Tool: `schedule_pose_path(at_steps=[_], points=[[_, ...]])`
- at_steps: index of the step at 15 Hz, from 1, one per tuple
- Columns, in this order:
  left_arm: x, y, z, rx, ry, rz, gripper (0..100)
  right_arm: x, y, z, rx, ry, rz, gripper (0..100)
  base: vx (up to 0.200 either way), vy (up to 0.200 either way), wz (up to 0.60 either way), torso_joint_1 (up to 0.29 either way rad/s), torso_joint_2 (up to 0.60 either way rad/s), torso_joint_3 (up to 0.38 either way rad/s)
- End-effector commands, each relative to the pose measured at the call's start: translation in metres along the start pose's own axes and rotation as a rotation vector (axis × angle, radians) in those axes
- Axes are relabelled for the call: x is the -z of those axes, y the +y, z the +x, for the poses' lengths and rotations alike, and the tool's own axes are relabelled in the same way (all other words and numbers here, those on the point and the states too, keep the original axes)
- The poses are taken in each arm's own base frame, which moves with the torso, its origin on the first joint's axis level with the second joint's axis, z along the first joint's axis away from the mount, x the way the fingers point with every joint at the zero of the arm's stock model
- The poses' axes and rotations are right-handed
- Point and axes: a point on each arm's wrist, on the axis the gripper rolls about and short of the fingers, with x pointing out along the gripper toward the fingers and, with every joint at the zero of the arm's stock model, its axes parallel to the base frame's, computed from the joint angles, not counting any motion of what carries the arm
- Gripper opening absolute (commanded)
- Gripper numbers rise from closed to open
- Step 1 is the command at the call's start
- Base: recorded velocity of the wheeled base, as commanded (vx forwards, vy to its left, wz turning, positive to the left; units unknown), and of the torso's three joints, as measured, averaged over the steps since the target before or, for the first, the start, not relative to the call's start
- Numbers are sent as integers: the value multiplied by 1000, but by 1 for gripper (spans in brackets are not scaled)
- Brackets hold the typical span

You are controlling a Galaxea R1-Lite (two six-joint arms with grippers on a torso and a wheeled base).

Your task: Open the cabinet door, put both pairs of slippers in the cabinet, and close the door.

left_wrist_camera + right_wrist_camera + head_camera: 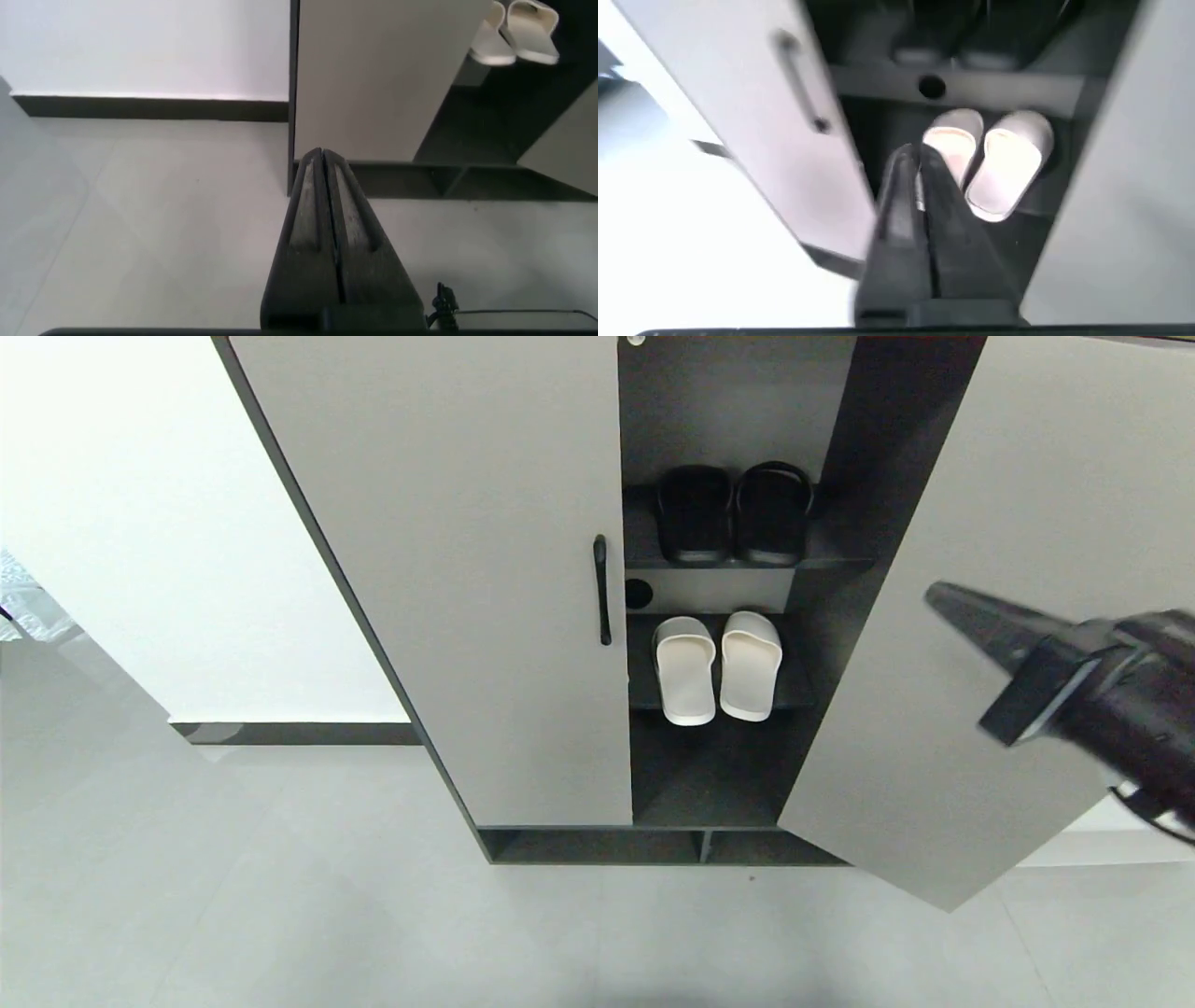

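The grey cabinet has its left door [448, 579] shut and its right door [962, 644] swung open. Inside, a pair of black slippers [733, 513] rests on the upper shelf and a pair of white slippers [717, 665] on the shelf below. My right gripper [938, 595] is shut and empty, held in front of the open right door's face, to the right of the opening. In the right wrist view the shut fingers [915, 201] point toward the white slippers [990, 159]. My left gripper [322, 163] is shut and empty, low over the floor near the cabinet's base.
A black handle [602, 590] runs down the shut left door's edge. The cabinet base [653, 845] has two low open compartments. White wall with a dark skirting [299, 734] lies to the left. Grey floor tiles [373, 915] spread out in front.
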Motion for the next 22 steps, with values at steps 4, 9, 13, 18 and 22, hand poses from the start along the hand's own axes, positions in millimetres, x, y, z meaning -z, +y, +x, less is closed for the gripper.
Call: schedule_pose_path(at_steps=[4, 9, 13, 18, 22], points=[[0, 0, 0, -1, 1, -2, 0, -116, -62, -23, 337, -417, -62, 0, -100, 0, 0, 1, -1, 1], [0, 0, 0, -1, 1, -2, 0, -113, -165, 2, 969, -358, -307, 0, 0, 0, 0, 0, 0, 0], [0, 0, 0, -2, 1, -3, 0, -51, -247, 39, 1129, -118, -330, 0, 0, 0, 0, 0, 0, 0], [0, 0, 0, -2, 1, -5, 0, -18, -319, 40, 1035, 13, -346, 0, 0, 0, 0, 0, 0, 0], [0, 0, 0, -2, 1, -5, 0, -26, -351, -2, 761, 36, -270, 0, 0, 0, 0, 0, 0, 0]])
